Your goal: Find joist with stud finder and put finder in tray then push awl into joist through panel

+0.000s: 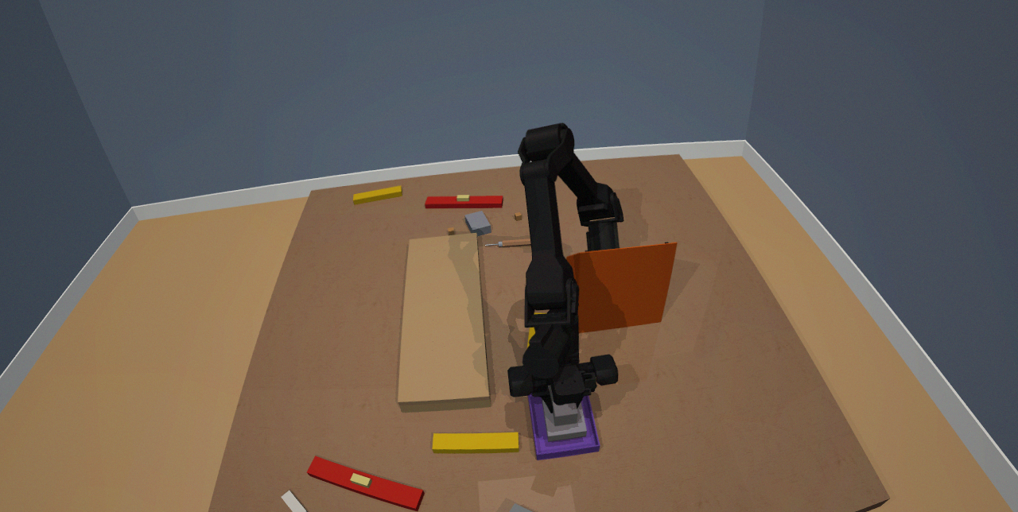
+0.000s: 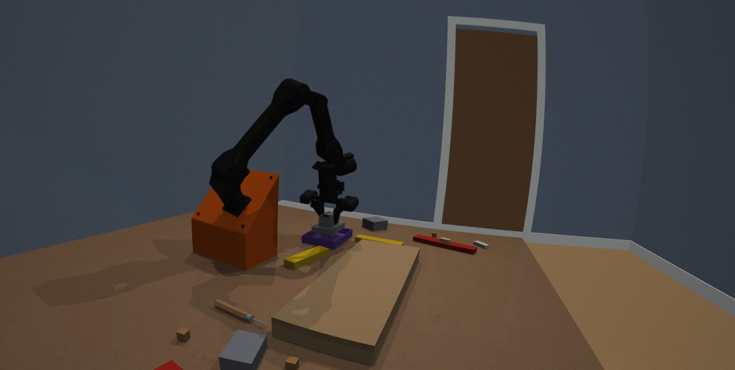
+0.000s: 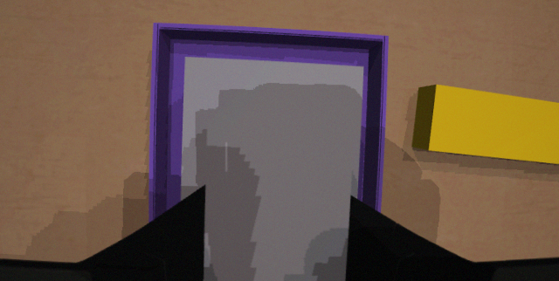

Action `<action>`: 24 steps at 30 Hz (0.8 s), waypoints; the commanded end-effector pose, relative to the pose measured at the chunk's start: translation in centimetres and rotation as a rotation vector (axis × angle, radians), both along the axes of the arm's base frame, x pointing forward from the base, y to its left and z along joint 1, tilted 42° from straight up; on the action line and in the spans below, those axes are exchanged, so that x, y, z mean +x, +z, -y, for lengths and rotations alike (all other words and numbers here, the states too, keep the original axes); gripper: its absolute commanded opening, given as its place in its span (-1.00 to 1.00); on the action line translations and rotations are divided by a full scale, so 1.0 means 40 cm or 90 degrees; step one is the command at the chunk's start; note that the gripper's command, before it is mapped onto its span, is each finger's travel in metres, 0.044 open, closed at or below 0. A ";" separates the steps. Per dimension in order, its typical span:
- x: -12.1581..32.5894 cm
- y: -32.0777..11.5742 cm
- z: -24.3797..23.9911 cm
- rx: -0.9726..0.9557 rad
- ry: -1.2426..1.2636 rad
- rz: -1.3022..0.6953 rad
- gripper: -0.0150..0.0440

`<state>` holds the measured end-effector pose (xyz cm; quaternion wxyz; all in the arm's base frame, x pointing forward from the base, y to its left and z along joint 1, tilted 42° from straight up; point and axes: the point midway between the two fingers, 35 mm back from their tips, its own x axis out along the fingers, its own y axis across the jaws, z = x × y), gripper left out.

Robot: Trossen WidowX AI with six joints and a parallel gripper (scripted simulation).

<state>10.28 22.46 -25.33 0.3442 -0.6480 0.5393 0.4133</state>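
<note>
The grey stud finder [image 1: 566, 430] [image 2: 327, 227] [image 3: 279, 141] is at the purple tray [image 1: 567, 451] [image 2: 328, 242] [image 3: 271, 30], within its walls as the wrist view shows; whether it touches the tray floor I cannot tell. My gripper [image 1: 564, 405] [image 2: 328, 217] [image 3: 272, 195] points down and is shut on the stud finder's raised block. The awl [image 1: 514, 243] [image 2: 233, 310] lies on its side near the far end of the floor panel [image 1: 444, 323] [image 2: 354, 291], its metal tip toward the panel. The panel is tan and flat. The joist is hidden.
A yellow bar [image 1: 475, 442] [image 3: 489, 124] lies beside the tray, another [image 2: 306, 257] between the panel and the orange base block [image 1: 626, 288] [image 2: 236, 234]. A grey block [image 1: 477, 222] [image 2: 243, 348] and small wooden cubes [image 1: 517, 216] [image 2: 182, 335] lie near the awl. Red bars [image 1: 464, 202] [image 1: 391, 489] lie farther out.
</note>
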 end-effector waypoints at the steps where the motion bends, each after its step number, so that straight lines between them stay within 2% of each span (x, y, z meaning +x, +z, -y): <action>1: 0.003 -0.014 0.014 0.000 0.004 0.001 -0.49; 17: 0.009 -0.049 0.046 0.000 0.004 0.001 -0.49; 24: 0.007 -0.046 0.044 -0.002 0.000 0.000 0.13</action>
